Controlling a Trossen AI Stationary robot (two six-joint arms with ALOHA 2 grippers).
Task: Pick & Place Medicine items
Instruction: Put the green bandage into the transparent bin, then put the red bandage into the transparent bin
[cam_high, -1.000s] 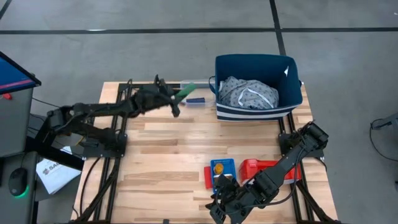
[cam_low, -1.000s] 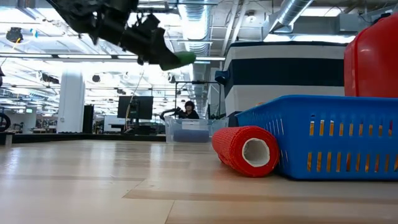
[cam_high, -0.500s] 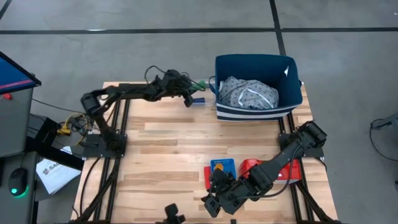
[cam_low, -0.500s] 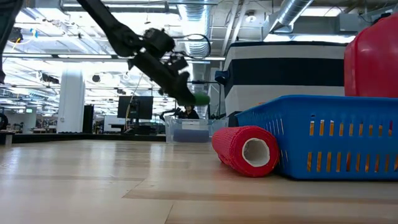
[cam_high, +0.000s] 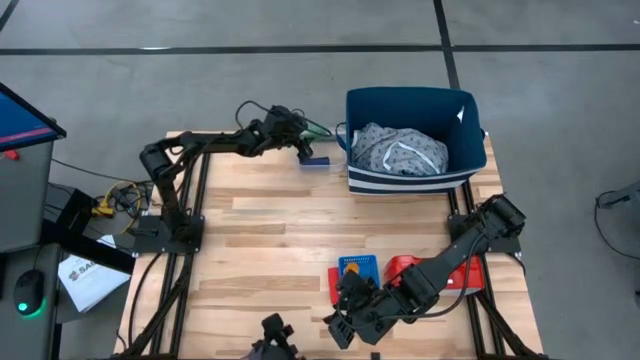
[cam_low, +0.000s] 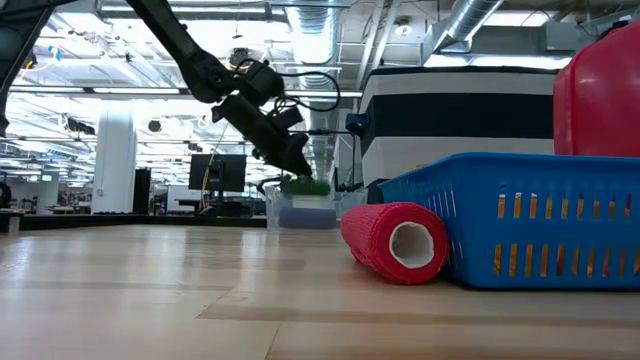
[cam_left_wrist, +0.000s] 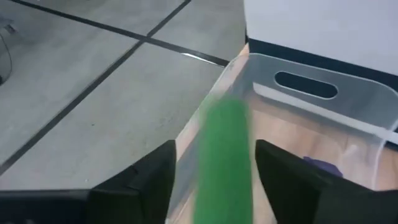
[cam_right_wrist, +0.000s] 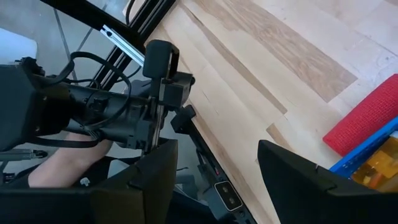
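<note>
Up top, from above, the left gripper (cam_high: 303, 148) is reaching over the clear bin (cam_high: 318, 150) at the table's far edge, just beside the navy basket (cam_high: 415, 100) holding crumpled cloth. The right gripper (cam_high: 345, 322) is waiting near the front edge, by the blue basket (cam_high: 357, 272) and red roll (cam_high: 333, 283). Level with the table, the left gripper is hanging above the bin with the green block (cam_low: 304, 184) between its fingers. Past the left wrist, that green block (cam_left_wrist: 221, 155) is being let go from between both fingers over the bin. Past the right wrist, the fingers are spread wide over wood. I cannot see any pill bottles.
</note>
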